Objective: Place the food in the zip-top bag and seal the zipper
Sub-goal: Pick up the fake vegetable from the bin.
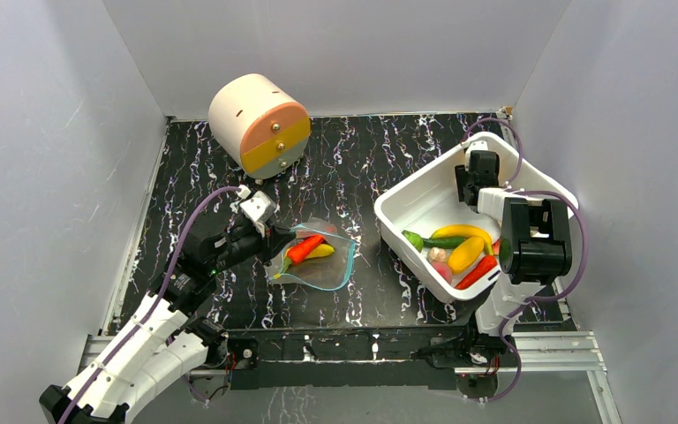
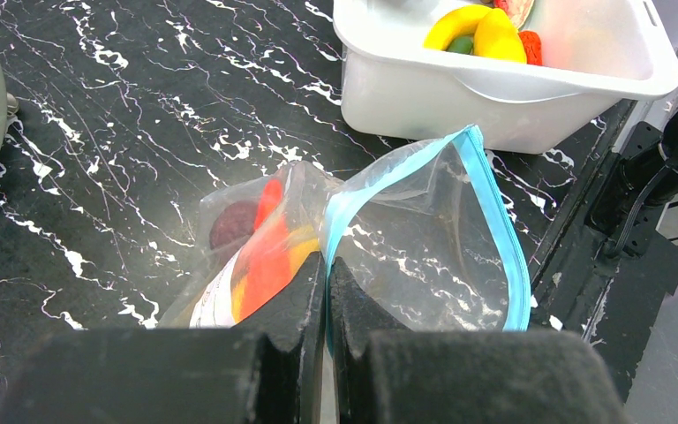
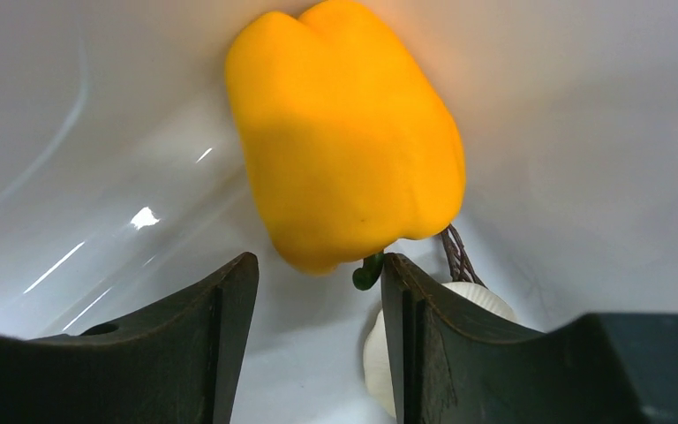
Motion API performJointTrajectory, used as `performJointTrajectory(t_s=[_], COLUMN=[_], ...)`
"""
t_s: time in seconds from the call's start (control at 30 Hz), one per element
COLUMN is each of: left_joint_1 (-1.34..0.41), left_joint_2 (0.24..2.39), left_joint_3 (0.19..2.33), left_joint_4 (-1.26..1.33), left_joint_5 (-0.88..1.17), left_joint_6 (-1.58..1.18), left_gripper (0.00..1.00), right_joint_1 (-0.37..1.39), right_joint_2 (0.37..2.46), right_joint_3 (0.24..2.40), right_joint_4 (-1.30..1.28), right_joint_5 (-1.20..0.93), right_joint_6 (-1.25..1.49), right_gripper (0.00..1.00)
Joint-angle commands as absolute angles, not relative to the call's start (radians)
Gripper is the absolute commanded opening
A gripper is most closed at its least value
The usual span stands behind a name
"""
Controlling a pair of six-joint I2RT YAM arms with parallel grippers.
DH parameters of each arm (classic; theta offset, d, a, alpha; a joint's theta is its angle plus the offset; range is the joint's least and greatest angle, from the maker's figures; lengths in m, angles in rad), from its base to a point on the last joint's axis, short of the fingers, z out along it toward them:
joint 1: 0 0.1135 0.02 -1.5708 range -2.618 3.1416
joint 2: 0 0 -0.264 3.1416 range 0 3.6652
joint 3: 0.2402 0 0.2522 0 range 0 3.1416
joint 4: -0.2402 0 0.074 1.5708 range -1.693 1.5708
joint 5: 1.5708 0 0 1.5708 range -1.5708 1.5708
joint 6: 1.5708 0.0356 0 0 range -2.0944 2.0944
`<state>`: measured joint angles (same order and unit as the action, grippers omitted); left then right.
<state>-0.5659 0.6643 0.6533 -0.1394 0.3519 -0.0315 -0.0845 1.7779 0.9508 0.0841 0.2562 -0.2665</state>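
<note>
Food (image 1: 459, 250) sits in two places. A few pieces are in the zip-top bag (image 2: 424, 238), which lies on the dark marbled table (image 1: 362, 159) left of centre, and the rest is in the white tub (image 1: 424, 199) on the right.

The right gripper (image 3: 318, 265) hangs inside the tub. Its jaws stand apart astride the stem end of the orange-yellow bell pepper (image 3: 344, 132), and we see neither finger pressing on it. We judge this grasp to be the main risk. The pepper is smooth and narrows toward the stem, so a pinch this low may squeeze it out of the fingers. It may also catch only the green stem, and the pepper could then swing and drop on the way across. A white piece (image 3: 485, 305) lies just beside the right-hand finger and could be nipped along with it.

The left gripper (image 2: 328, 265) is clamped together on the bag's mouth edge at the zipper (image 2: 494, 221), holding the mouth lifted toward the tub. The film is floppy. If it slips, or the pepper pushes on the rim, the mouth may fold shut and the pepper would land on the table.

In the bag we make out a red chili (image 2: 269, 256), something yellow under it and a dark brownish round piece (image 2: 234, 225). Besides the pepper, the tub holds a banana (image 1: 463, 231), a green cucumber (image 1: 437, 240), a red piece (image 1: 477, 272) and some pale pieces.
</note>
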Motion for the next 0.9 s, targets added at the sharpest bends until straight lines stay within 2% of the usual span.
performJointTrajectory(t_s=[0.0, 0.27, 0.63, 0.8, 0.87], left_joint_1=[-0.564, -0.564, -0.564, -0.564, -0.564], left_joint_2=[0.654, 0.661, 0.664, 0.664, 0.663], left_joint_3=[0.655, 0.656, 0.656, 0.656, 0.655], left_joint_4=[-0.123, -0.121, -0.12, -0.12, -0.12], left_joint_5=[0.364, 0.364, 0.366, 0.37, 0.371], left_joint_6=[-0.02, -0.019, -0.02, -0.022, -0.022], left_gripper=[0.0, 0.0, 0.0, 0.0, 0.0], right_joint_1=[-0.081, -0.083, -0.083, -0.082, -0.082], right_joint_2=[1.79, 1.788, 1.748, 1.709, 1.704], right_joint_3=[0.959, 0.963, 0.941, 0.928, 0.927], right_joint_4=[0.176, 0.198, 0.168, 0.165, 0.163], right_joint_5=[0.251, 0.265, 0.278, 0.285, 0.283], right_joint_6=[-0.256, -0.267, -0.295, -0.305, -0.309], right_gripper=[0.5, 0.44, 0.11, 0.0, 0.0])
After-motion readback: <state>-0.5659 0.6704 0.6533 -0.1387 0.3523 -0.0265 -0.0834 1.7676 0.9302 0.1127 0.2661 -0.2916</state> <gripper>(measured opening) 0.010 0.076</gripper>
